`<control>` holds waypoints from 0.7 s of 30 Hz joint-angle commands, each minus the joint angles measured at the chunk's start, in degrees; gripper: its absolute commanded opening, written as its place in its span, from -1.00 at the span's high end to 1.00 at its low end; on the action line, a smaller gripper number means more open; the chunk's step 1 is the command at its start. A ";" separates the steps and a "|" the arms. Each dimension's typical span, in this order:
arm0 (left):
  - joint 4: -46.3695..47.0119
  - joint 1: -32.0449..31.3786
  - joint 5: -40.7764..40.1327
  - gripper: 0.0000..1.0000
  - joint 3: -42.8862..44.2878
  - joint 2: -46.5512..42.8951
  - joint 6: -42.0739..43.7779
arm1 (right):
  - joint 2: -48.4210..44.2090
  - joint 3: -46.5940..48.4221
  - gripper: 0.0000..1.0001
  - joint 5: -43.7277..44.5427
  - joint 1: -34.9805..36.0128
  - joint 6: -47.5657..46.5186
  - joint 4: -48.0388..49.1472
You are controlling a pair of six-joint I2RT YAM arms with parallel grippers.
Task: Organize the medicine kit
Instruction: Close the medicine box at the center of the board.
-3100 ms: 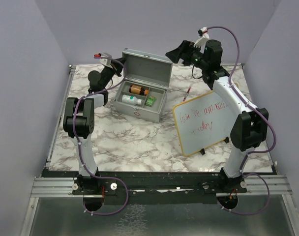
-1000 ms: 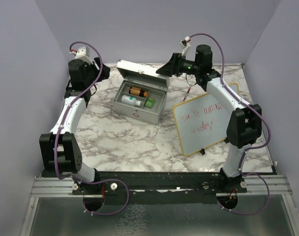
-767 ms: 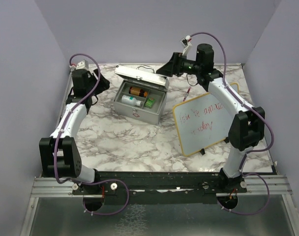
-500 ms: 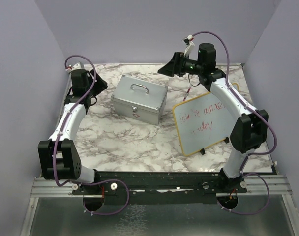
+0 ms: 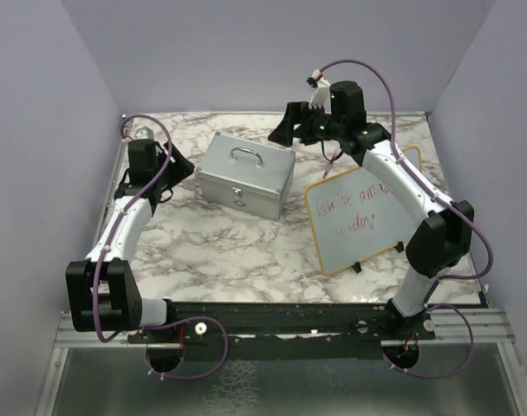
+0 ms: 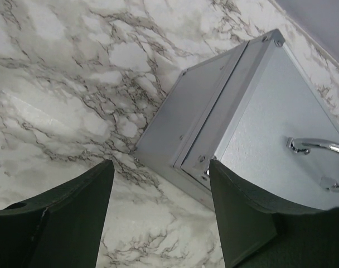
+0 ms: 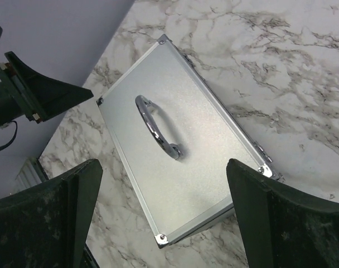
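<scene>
Black left gripper (image 6: pixel 160 167): fingers apart, empty, beside the left end of the grey metal rectangular medicine kit (image 5: pixel 246 173). Black right gripper (image 7: pixel 164 167): fingers wide apart, empty, above its lid. Kit: lid shut, chrome loop handle (image 7: pixel 157 125) on top, on white marble tabletop (image 5: pixel 229 251), bare surface around; wood-framed whiteboard (image 5: pixel 359 217) near, right

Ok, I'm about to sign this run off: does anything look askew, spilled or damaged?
Nothing much. The metal box is shut, lid flush, no visible dents, nothing spilled on the table. It only sits turned at an angle to the table's edges. The left claw and right claw are open, clear of it.
</scene>
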 commanded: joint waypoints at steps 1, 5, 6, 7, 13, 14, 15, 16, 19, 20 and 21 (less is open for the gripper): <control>-0.37 -0.58 7.11 -0.37 -4.28 -3.70 -0.16 | -3.86 -0.58 -0.93 5.55 2.53 -2.21 -2.41; 0.61 -0.96 11.60 -0.17 -9.33 -5.57 -3.21 | -4.19 -3.01 -0.53 4.42 4.21 -1.59 -1.25; 1.46 -1.22 12.64 -0.13 -10.81 -6.08 -4.20 | -3.91 -3.01 -0.39 4.15 4.61 -1.47 -1.47; 2.80 -1.27 13.62 -0.12 -12.54 -6.50 -5.31 | -3.56 -2.83 -0.29 4.08 5.06 -1.33 -1.78; 15.00 -6.28 19.36 -0.16 -20.94 -5.67 -11.70 | -2.11 -2.86 0.46 4.82 8.47 -2.80 -3.09; 15.62 -7.21 19.10 -0.16 -21.21 -5.15 -11.75 | -2.11 -3.13 0.61 5.30 9.09 -2.93 -3.14; 15.74 -8.07 18.41 -0.16 -21.29 -4.61 -11.75 | -2.11 -3.47 0.72 5.95 9.55 -2.93 -3.14; 15.86 -8.82 17.70 -0.16 -21.49 -3.99 -11.74 | -2.03 -3.77 0.83 6.26 10.00 -2.79 -3.02; 17.03 -10.30 15.05 -0.13 -22.11 -2.70 -12.23 | -1.21 -4.35 0.99 5.43 11.18 -2.40 -2.66; 17.92 -10.59 14.13 -0.11 -22.51 -2.35 -12.89 | -0.89 -4.27 0.99 5.59 11.47 -2.37 -2.93; 19.96 -10.86 13.46 -0.10 -23.10 -1.97 -13.68 | -0.56 -4.26 0.99 6.03 11.78 -2.68 -3.15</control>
